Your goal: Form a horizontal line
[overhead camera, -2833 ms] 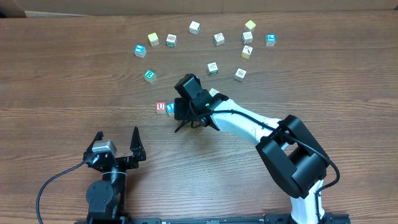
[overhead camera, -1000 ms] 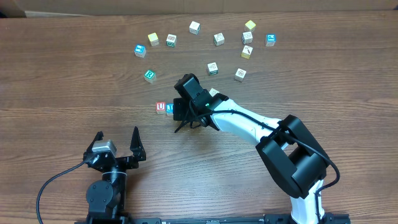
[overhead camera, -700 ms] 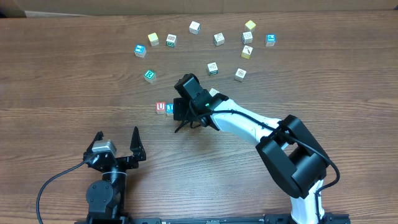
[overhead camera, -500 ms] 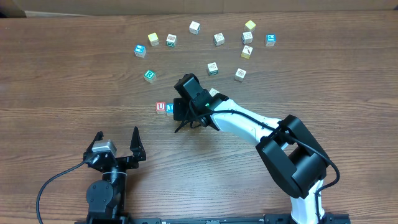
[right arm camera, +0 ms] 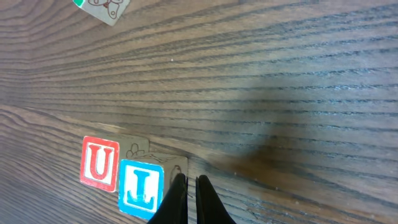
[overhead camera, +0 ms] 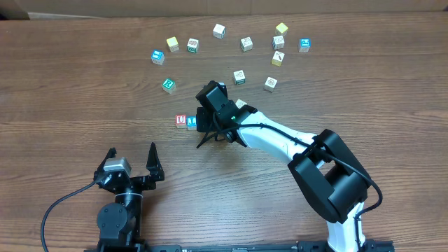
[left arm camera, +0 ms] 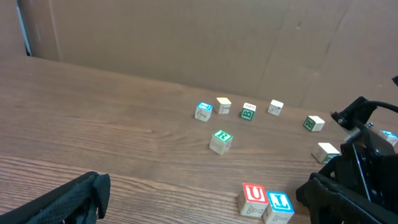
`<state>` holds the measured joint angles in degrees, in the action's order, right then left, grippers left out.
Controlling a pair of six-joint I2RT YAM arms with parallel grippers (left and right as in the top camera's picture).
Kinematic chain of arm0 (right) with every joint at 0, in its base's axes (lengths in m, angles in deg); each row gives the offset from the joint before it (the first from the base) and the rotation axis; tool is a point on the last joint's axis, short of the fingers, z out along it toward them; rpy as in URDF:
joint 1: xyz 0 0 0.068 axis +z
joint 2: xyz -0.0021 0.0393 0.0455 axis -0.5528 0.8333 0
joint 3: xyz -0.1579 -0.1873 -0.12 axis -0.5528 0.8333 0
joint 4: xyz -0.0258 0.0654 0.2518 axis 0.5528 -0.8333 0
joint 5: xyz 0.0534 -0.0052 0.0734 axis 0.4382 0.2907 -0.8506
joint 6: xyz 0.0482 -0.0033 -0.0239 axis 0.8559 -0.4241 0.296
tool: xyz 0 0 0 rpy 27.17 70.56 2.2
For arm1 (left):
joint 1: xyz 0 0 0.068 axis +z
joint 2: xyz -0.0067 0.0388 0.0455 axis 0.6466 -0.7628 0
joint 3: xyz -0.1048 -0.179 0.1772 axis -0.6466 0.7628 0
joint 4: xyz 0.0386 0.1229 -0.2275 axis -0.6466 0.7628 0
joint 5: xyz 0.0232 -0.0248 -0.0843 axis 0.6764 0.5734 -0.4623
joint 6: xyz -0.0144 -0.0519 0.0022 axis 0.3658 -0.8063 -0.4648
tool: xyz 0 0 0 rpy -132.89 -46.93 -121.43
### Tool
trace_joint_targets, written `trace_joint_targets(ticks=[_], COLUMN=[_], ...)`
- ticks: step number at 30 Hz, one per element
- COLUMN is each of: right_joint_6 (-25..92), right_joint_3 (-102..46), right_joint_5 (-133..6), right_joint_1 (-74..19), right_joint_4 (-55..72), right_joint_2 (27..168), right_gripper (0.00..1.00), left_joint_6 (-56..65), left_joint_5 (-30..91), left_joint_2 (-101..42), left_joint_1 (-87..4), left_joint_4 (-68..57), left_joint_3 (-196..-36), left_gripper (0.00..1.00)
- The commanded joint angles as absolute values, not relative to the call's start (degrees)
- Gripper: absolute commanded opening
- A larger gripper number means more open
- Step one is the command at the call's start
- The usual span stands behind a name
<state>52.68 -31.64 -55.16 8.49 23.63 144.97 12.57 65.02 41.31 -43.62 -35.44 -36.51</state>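
The horizontal line has only two cubes now: the red U cube and the blue L cube. They stand side by side and touch each other, the U on the left as the overhead view shows them, a little left of the middle of the tabletop.

The right gripper is low over the wood, just beside the free side of the blue L cube. In the right wrist view its two fingers are almost together with only a thin slit between them. They hold nothing, and the tips are right at the edge of the blue L cube; I cannot tell if they touch it.

The green R cube stands alone, farther back and apart from the pair. More loose cubes lie scattered toward the far edge.

The left gripper is near the front edge, well apart from all cubes, with its fingers spread wide and nothing between them.
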Motion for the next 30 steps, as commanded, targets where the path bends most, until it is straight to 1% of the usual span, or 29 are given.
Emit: trace_joint_targets(ticks=[1, 8, 19, 21, 25, 27, 30], right_joint_6=[53.0, 51.9, 51.9, 51.9, 52.4, 52.5, 56.3], right_joint_3=[-31.4, -31.4, -31.5, -31.5, -31.5, -31.5, -31.4], right_joint_5=[-55.7, -60.1, -60.1, -59.5, -54.0, -53.8, -54.5], right_joint_1=[8.6, 8.6, 8.5, 8.5, 8.5, 8.5, 8.6], right_joint_4=[24.3, 24.5, 25.0, 24.8, 22.5, 21.4, 18.3], right_joint_2=[145.7, 145.7, 145.6, 145.0, 142.9, 142.5, 142.5], right_gripper=[0.04, 0.04, 0.04, 0.04, 0.04, 0.04, 0.04], left_joint_6=[13.8, 13.8, 13.9, 13.8, 13.8, 13.8, 13.8], left_joint_5=[64.5, 64.5, 64.5, 64.5, 64.5, 64.5, 64.5], left_joint_2=[41.9, 41.9, 41.9, 41.9, 41.9, 41.9, 41.9], left_joint_1=[-43.3, -43.3, -43.3, -43.3, -43.3, -43.3, -43.3], left_joint_4=[-35.5, -35.5, -35.5, -35.5, -35.5, -35.5, -35.5], left_joint_3=[-36.3, -36.3, -36.3, -36.3, -36.3, -36.3, -36.3], left_gripper=[0.99, 1.0, 1.0, 1.0, 1.0, 1.0, 1.0])
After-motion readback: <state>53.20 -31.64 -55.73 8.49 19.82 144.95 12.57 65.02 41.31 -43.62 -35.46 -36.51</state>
